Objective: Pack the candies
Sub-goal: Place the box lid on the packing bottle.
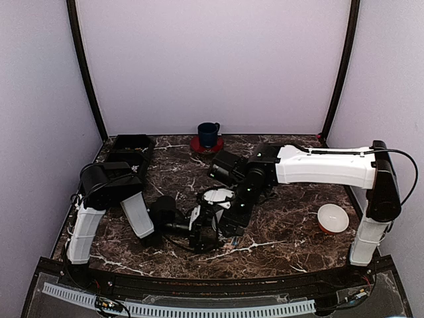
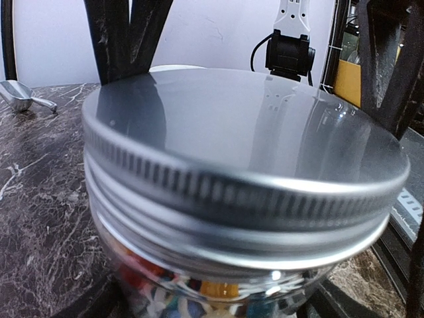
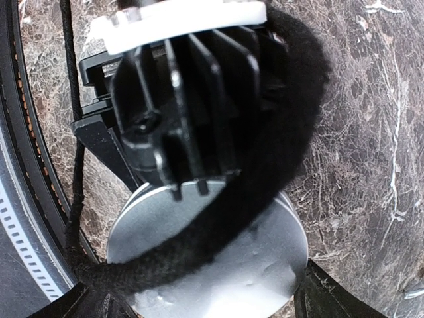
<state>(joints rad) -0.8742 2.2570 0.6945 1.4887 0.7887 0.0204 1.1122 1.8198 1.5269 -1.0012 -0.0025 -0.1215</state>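
Between the jaws of your left gripper [image 2: 255, 46] the jar [image 2: 116, 265] stands upright, with the candies [image 2: 215, 289] inside under the metal lid [image 2: 245, 132]. Your right gripper [image 3: 209, 301] hangs straight above this lid, one finger at each side. Both jaws are wide; whether they press anything cannot be told. A turn would probably go around the vertical axis.
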